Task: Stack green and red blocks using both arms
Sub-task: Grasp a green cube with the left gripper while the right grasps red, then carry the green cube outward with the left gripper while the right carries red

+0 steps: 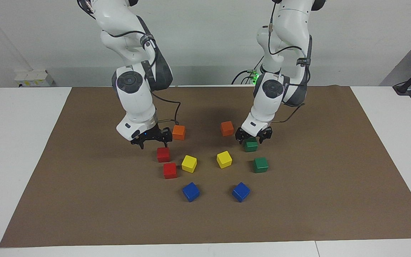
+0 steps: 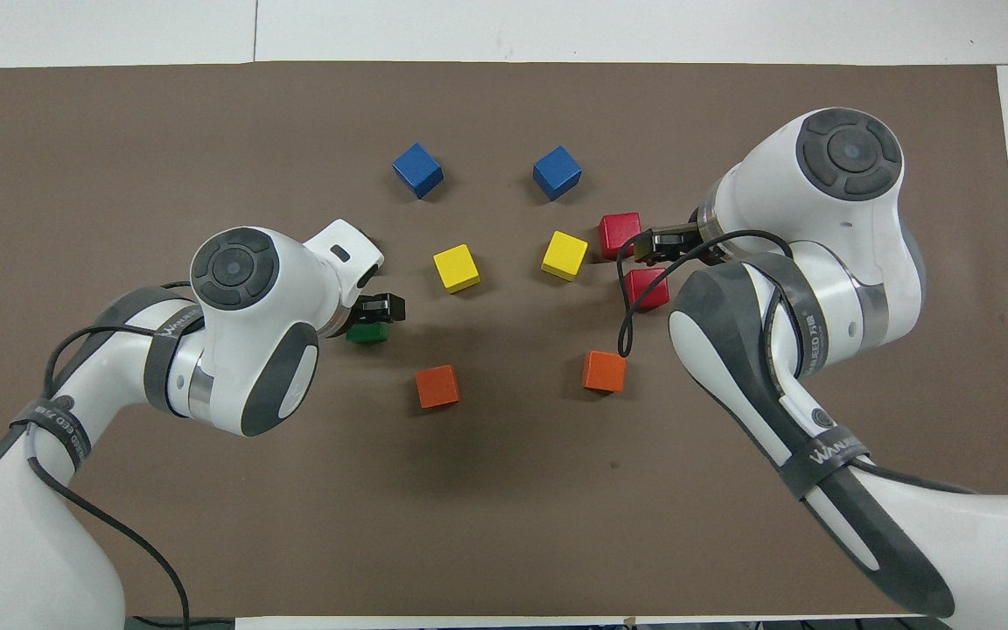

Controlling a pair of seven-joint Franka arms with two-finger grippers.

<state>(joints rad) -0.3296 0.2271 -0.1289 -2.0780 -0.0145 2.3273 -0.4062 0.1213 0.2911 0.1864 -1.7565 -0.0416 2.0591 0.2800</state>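
I've got the left claw (image 1: pixel 254 137) spread wide and low over the nearer green block (image 1: pixel 250 145), jaws straddling but not clamped, with the second green block (image 1: pixel 261 165) just past it on the desk (image 1: pixel 84 200). The right claw (image 1: pixel 151 140) is open too and empty, hanging just beside and above the nearer red block (image 1: pixel 163 154), its twin red block (image 1: pixel 170 170) just beyond. These look like light, rigid, matte cubes, so I reckon a square pinch across two flat opposite faces, mid-height, should hold without slipping.
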